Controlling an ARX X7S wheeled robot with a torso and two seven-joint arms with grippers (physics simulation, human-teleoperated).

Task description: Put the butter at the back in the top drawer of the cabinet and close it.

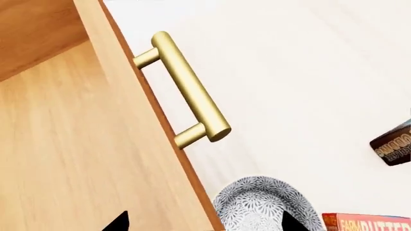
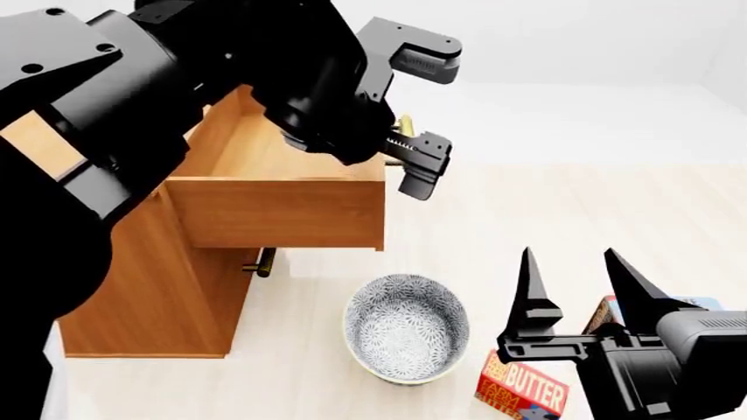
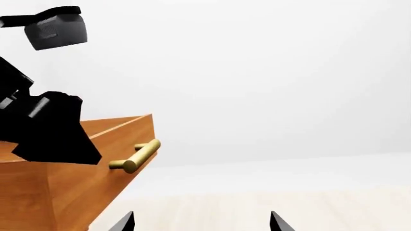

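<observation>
While the right gripper (image 2: 576, 262) hangs wide open and empty | butter (image 2: 524, 390) lies on the floor just below it, beside the patterned bowl (image 2: 405, 329) | right arm nearest | left gripper (image 2: 418, 118) open above the pulled-out top drawer (image 2: 278, 210).

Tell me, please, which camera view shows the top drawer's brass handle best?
The left wrist view: the brass handle sits just above the middle of the frame, both posts visible. The right wrist view shows it small and side-on; in the head view the left gripper mostly hides it.
</observation>
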